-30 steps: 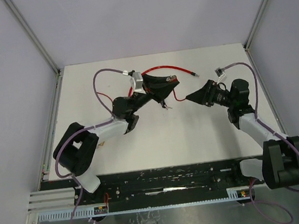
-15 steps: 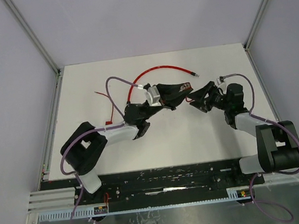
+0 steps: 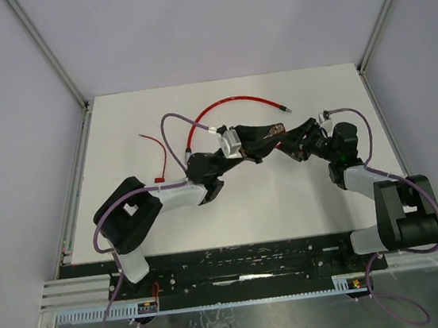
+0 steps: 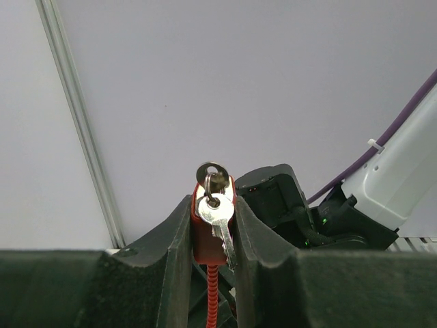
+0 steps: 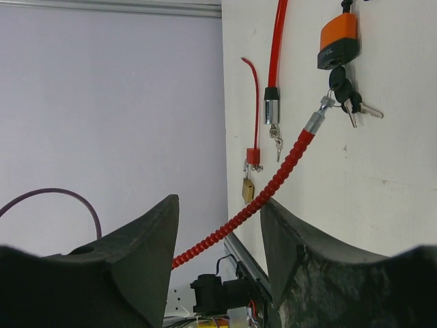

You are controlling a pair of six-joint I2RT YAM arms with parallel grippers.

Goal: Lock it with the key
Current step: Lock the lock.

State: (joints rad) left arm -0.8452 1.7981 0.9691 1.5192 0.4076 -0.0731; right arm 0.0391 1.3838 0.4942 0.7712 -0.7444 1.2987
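The left gripper was clamped on the red lock body, both fingers pressed against its sides, and held it over the white table. A dark-headed key stuck out of the lock body's top end. From its ring a spare silver key hung down the lock body's front. The red coiled cable ran out below the lock body. The right gripper hung just beside the lock body, jaws apart and holding nothing. In its own wrist view the coiled cable crossed the gap between its fingers. Apart from the lock body, an orange padlock with black keys lay on the table.
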